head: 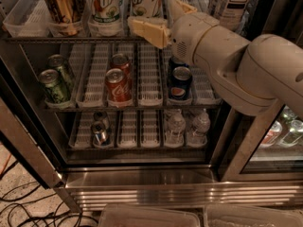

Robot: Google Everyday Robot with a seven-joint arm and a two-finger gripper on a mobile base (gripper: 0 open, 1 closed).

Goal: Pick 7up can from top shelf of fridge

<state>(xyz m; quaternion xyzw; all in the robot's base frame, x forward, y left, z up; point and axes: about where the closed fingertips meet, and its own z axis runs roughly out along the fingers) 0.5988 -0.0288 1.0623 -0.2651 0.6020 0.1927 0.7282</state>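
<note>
Fridge (142, 186) door open. Top shelf (28, 38) holds cans upright in lanes. Gripper (154, 15) at the shelf front, jaws spread, holding nothing. 7up can (105, 6) stands just left of it, beside the brown can (61, 6). Plan: shift left, centre on the can body, advance level, and avoid nudging the neighbours.

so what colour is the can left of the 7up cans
It's a gold-brown can, seen best in the camera view; the open gripper is at the top shelf.
</note>
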